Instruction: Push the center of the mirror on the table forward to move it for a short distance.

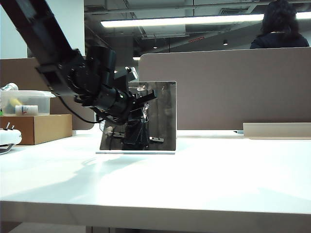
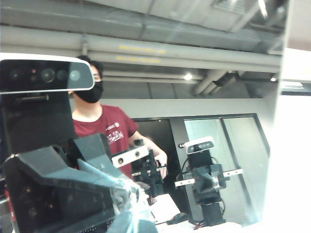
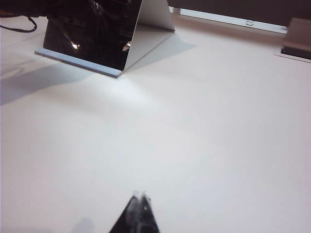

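The mirror (image 1: 163, 116), a dark square panel tilted back on a thin white base, stands mid-table on the white table (image 1: 194, 179). My left gripper (image 1: 145, 108) reaches in from the upper left, shut, with its pale fingertips against the middle of the glass. The glass (image 2: 218, 97) fills the left wrist view, where the left gripper (image 2: 132, 196) meets its own reflection. My right gripper (image 3: 141, 198) is shut and empty, low over bare table. From there the mirror (image 3: 97, 34) and its white stand (image 3: 153, 14) are well ahead and off to one side. The right arm does not show in the exterior view.
A cardboard box (image 1: 41, 127) topped by a clear plastic container (image 1: 26, 102) stands at the far left, with a white device (image 1: 8, 137) beside it. A brown partition (image 1: 223, 87) runs behind the table. A low beige box (image 1: 277, 130) sits at the back right.
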